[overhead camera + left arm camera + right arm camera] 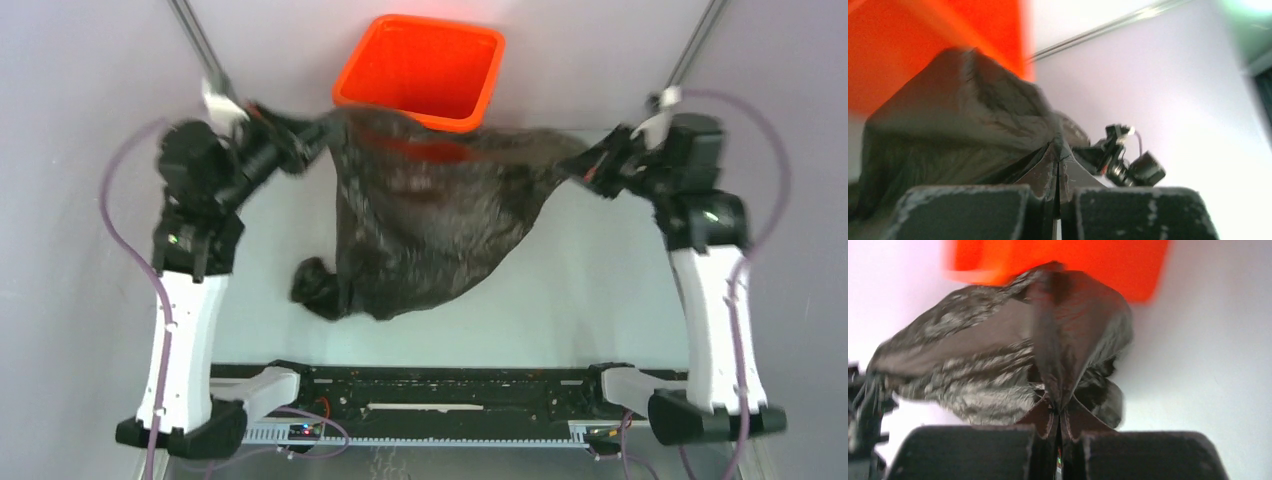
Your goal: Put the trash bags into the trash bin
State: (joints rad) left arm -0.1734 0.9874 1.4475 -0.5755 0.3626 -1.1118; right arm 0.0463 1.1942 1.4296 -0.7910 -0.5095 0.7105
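The left claw (298,142) and right claw (582,165) each pinch the black bag (430,230) tight. The bag is blurred, and it is stretched in front of the orange bin (420,65), covering part of its near rim.

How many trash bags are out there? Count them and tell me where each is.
1. The black trash bag hangs stretched between the left tool and right tool, on the near side of the orange bin. More could be bunched inside it; I cannot tell.

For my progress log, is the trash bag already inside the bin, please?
No, the trash bag hangs outside the bin, held between the left gripper and right gripper.
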